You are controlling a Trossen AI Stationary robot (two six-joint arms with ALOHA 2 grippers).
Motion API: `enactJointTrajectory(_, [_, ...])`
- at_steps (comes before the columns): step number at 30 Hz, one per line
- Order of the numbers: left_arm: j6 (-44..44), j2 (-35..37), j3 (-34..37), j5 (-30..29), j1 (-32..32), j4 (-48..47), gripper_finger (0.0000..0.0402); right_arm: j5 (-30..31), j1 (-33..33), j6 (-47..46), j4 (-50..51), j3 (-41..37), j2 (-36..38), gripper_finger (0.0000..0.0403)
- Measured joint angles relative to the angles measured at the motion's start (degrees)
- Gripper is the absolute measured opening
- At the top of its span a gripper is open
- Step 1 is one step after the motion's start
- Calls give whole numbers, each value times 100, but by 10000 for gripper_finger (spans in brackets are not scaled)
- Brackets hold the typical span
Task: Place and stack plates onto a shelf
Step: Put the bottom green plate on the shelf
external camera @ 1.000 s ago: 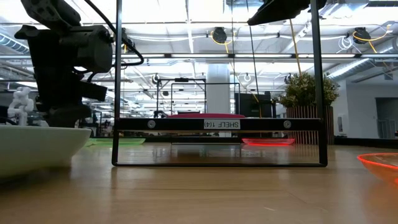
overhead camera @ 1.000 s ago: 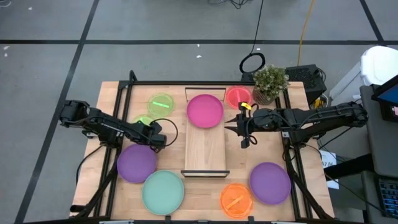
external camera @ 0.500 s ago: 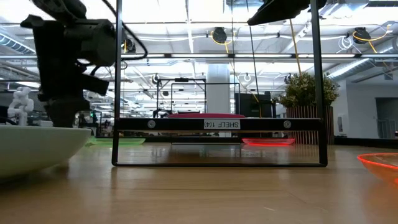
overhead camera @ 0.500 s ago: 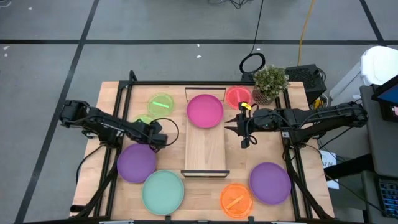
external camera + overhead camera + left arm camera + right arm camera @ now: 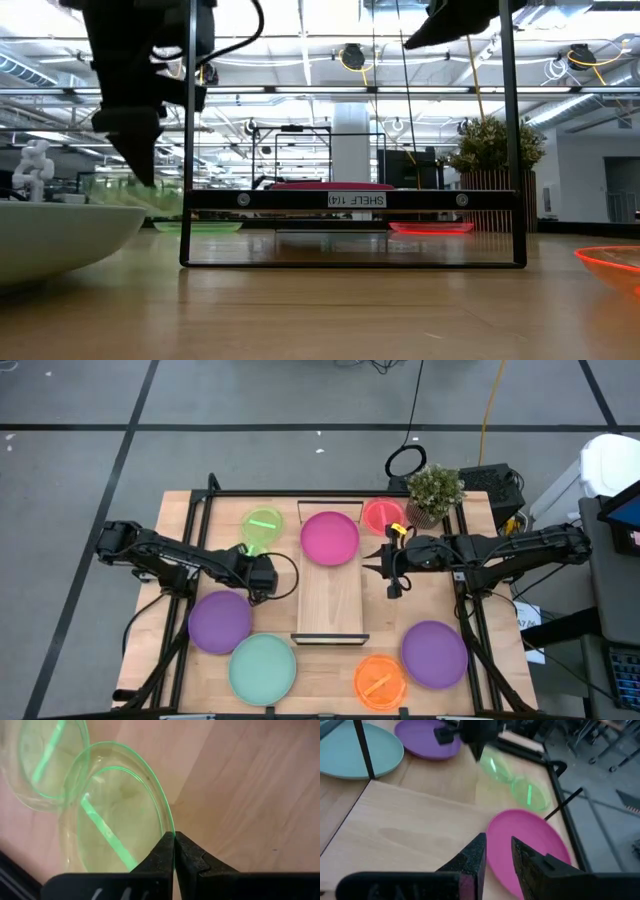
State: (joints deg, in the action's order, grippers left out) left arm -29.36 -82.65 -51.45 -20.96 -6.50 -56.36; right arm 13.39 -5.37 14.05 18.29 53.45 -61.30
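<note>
**Left end effector clamped on a lime-green plate beside the shelf**

High, low and wrist views of a wooden surface (image 5: 185, 510) carrying the shelf (image 5: 330, 595), a long light-wood board with black end frames. A magenta plate (image 5: 330, 537) lies on the far end of the shelf; the rest of the board is bare.

Left end effector (image 5: 174, 840): its two dark fingers are pinched together on the rim of a translucent lime-green plate (image 5: 117, 820), which it holds tilted above the surface, just left of the shelf. A second lime-green plate (image 5: 262, 524) lies flat on the surface beyond it, near the far-left corner of the shelf; in the left wrist view the two overlap.

Right end effector (image 5: 390, 570): it hovers just right of the shelf, level with the magenta plate; its fingers stand slightly apart and grip nothing, as the right wrist view shows.

Other plates on the surface: a purple plate (image 5: 219, 621) and a mint-green plate (image 5: 262, 668) left of the shelf's near end; an orange plate (image 5: 380, 681) and a second purple plate (image 5: 435, 653) right of the near end; a red-pink plate (image 5: 382, 515) near the far-right corner of the shelf, beside a small potted plant (image 5: 433, 490).
</note>
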Motion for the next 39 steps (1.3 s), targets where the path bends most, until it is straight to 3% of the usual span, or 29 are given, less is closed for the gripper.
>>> enactJointTrajectory(8, [131,4,-726,-13,-61,-782,5,-11,-25,-712,555,0,-2,73])
enactJointTrajectory(18, [1359,7,-1591,-400,-509,-730,5,0,-465,-1334,787,0,-2,73])
enactJointTrajectory(24, [2910,9,-1976,-864,-872,-438,5,7,-803,-1735,864,0,-2,73])
enactJointTrajectory(31, [5429,7,-1982,-902,-1093,359,5,62,-1242,-2216,1114,0,-2,73])
enactJointTrajectory(39, [6906,7,-1982,-699,-1073,1226,5,480,-1713,-2409,1291,0,-2,73])
